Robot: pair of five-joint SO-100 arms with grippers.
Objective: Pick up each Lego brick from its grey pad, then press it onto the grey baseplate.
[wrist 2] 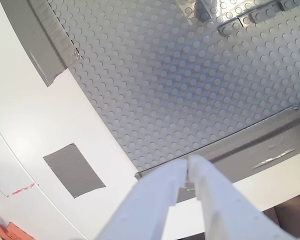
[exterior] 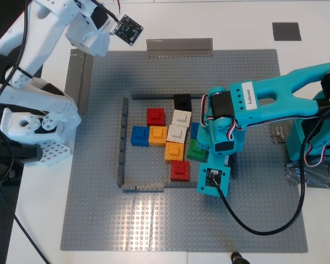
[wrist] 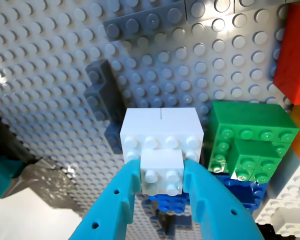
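Note:
My first gripper (wrist: 162,169) is shut on the raised top of a white Lego brick (wrist: 162,127). It holds the brick low over the grey baseplate (wrist: 50,65), next to a green brick (wrist: 250,142). I cannot tell whether the white brick touches the plate. In the exterior view the teal first arm (exterior: 231,118) hides this brick. Two red bricks (exterior: 155,116) (exterior: 180,170) sit on the baseplate (exterior: 181,220) among other coloured ones. My second gripper (wrist 2: 187,164) is shut with nothing in it, high at the exterior view's upper left (exterior: 96,48). One grey pad (exterior: 286,31) lies bare; another bare pad (wrist 2: 74,170) shows in the second wrist view.
A thin dark grey brick outline (exterior: 122,143) rings the cluster of blue, orange, white, black and green bricks. Grey tape strips (exterior: 180,46) hold the plate's edges. A silver tape wad (exterior: 313,176) anchors the teal arm's base. A black cable (exterior: 264,228) loops over the plate.

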